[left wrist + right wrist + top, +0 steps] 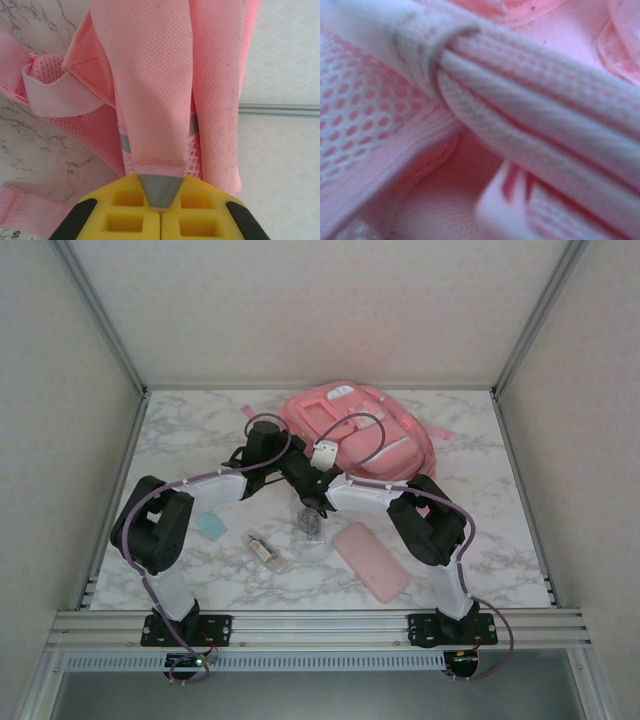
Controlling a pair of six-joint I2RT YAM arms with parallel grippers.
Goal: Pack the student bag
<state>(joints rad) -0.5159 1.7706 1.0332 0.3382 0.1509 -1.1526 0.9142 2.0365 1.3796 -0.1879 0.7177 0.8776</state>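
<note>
The student bag (360,425) is a big pink backpack lying flat at the back middle of the marble table. In the left wrist view my left gripper (161,210) is shut, its yellow pads pinching the grey tip of a pink strap (155,100) of the bag, which is drawn up taut. My right arm reaches across to the bag's near edge, and its gripper (325,453) is pressed into the fabric. The right wrist view is a blurred close-up of the bag's pink mesh and white webbing (530,120). The fingers are hidden there.
A flat pink pencil case (371,561) lies near the front, right of centre. A small teal item (211,527), a small clear bottle (263,547) and a crumpled clear item (310,523) lie in front of the forearms. Metal frame posts and walls ring the table.
</note>
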